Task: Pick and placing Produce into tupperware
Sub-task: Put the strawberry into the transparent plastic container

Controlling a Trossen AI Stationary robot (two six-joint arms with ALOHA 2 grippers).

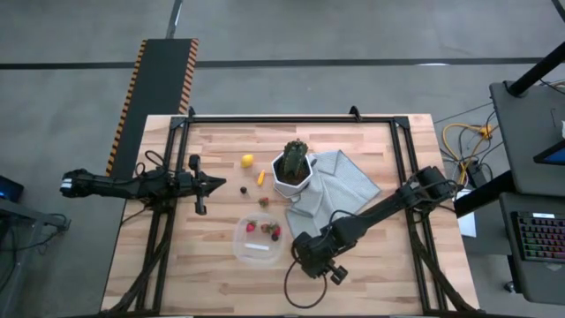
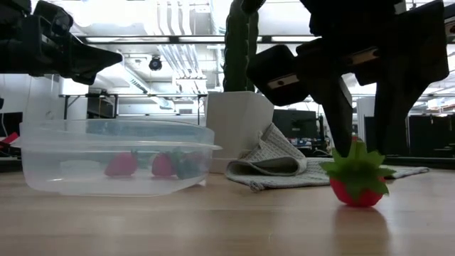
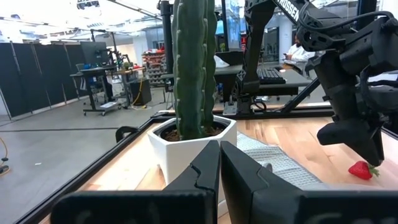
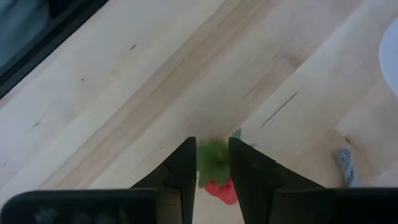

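Your right gripper stands over a strawberry lying beside the tupperware, fingers narrowly straddling its leaves; left gripper closed

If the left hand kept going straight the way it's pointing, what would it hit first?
Most likely the white pot holding the cactus, dead ahead of the left hand in its wrist view. How far off it is stays unclear.
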